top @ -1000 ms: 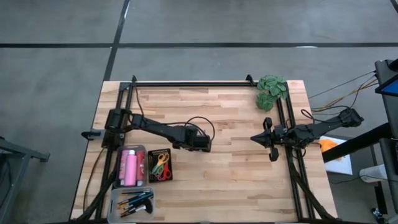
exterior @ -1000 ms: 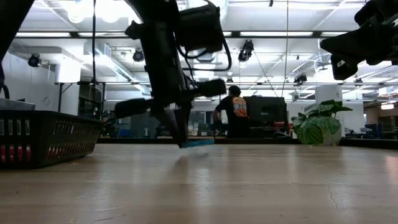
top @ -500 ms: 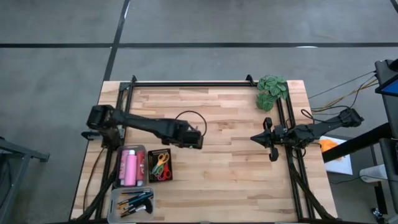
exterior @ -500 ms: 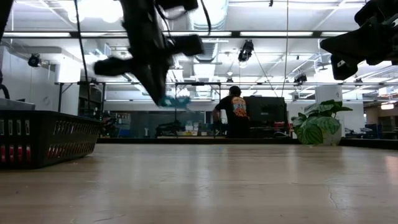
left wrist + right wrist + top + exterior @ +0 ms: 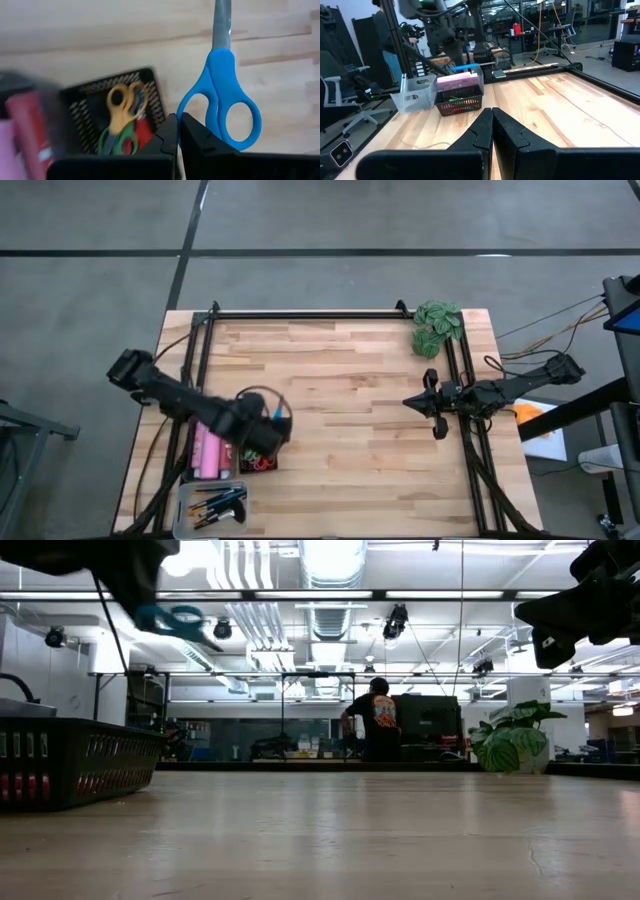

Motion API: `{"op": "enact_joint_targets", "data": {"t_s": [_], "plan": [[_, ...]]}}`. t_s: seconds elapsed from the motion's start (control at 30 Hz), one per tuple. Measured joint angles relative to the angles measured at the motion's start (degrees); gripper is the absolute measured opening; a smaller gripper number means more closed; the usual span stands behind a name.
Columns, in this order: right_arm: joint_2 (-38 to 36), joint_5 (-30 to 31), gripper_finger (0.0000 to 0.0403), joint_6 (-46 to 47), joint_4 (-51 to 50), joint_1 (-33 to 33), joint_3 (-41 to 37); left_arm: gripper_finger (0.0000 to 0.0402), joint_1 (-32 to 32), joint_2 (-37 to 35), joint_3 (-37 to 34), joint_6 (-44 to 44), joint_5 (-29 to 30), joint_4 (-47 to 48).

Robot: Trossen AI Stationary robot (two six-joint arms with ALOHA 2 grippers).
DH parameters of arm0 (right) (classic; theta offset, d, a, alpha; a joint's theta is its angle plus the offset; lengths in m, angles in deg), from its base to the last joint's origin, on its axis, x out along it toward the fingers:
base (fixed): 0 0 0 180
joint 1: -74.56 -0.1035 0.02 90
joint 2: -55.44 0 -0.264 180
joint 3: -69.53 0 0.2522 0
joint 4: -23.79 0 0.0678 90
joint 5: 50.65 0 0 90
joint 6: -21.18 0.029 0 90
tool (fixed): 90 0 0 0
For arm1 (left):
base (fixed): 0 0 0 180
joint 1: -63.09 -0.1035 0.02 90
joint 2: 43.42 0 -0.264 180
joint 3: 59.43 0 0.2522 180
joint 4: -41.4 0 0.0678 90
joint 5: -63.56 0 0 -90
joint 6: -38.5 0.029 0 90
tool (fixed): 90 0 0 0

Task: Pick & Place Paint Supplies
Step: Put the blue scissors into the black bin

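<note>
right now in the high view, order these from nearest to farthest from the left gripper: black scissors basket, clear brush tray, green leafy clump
1. black scissors basket: directly beneath the left gripper, near the table's front left.
2. clear brush tray: a little farther, at the front left edge.
3. green leafy clump: farthest, at the far right corner.

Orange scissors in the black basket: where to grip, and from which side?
Likely best to grip the orange scissors by the handle loops, straight down from above: the loops lie on top of the other pairs, and the walls of the black basket block side approaches. The left gripper holds the blue scissors, so it must drop those first.
</note>
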Motion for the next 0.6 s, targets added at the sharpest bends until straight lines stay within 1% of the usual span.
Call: {"op": "enact_joint_targets", "data": {"t_s": [0.13,0.23,0.4,0.5,0.6], "plan": [[0.0,0.0,0.0009,-0.02,-0.01,0.02,0.0,0.0005,5.64,-0.07,-0.18,-7.8,-0.11,2.91],[0.0,0.0,0.0009,-0.02,-0.01,0.0,0.0,0.0005,9.83,0.08,-0.99,-14.2,-0.15,2.92],[0.0,0.0,0.0008,-0.02,-0.01,0.02,0.0,0.0005,15.17,0.11,-4.03,-23.41,-1.9,2.07],[-0.02,0.0,0.0009,-0.01,-0.01,0.01,0.0,0.0005,16.84,0.11,-6.86,-25.03,-2.29,-1.0],[0.0,0.0,0.0009,-0.02,0.01,0.01,0.0,0.0005,17.15,0.11,-9.81,-24.16,-2.42,-4.17]]}}
